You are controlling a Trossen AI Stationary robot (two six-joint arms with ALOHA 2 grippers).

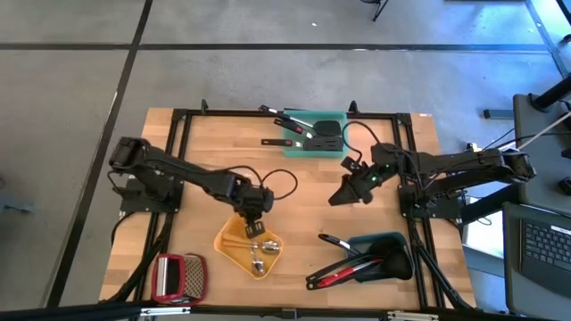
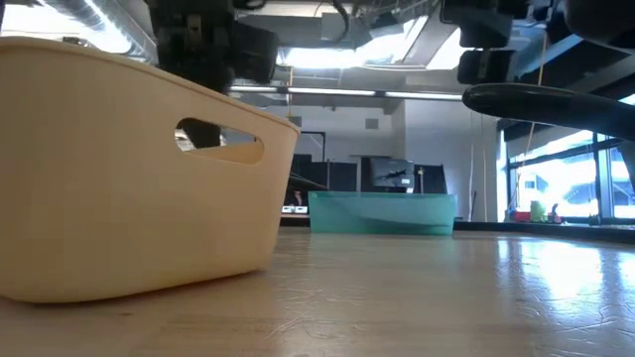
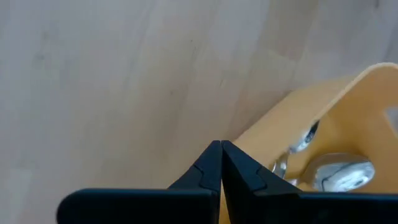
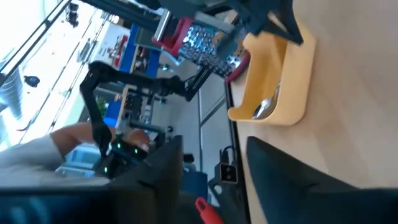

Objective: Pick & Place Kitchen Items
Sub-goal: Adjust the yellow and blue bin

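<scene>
A yellow tray (image 1: 225,241) sits near the table's front centre with small shiny metal spoons (image 1: 259,254) lying in it. My left gripper (image 1: 253,227) hangs just above the tray's far rim (image 3: 348,99), pointing steeply down. Its fingers are shut tip to tip (image 3: 221,149) with nothing between them. The spoons (image 3: 339,174) show just past the fingertips. My right gripper (image 1: 339,196) hovers over bare table right of centre, open (image 4: 214,142) and empty, pointing toward the yellow tray (image 4: 273,81).
A teal tray (image 1: 294,150) with black utensils stands at the far centre. A grey-blue tray (image 1: 393,239) at the front right holds black and red long-handled utensils (image 1: 343,267) that stick out over its left edge. A red-framed grater (image 1: 178,276) lies at the front left.
</scene>
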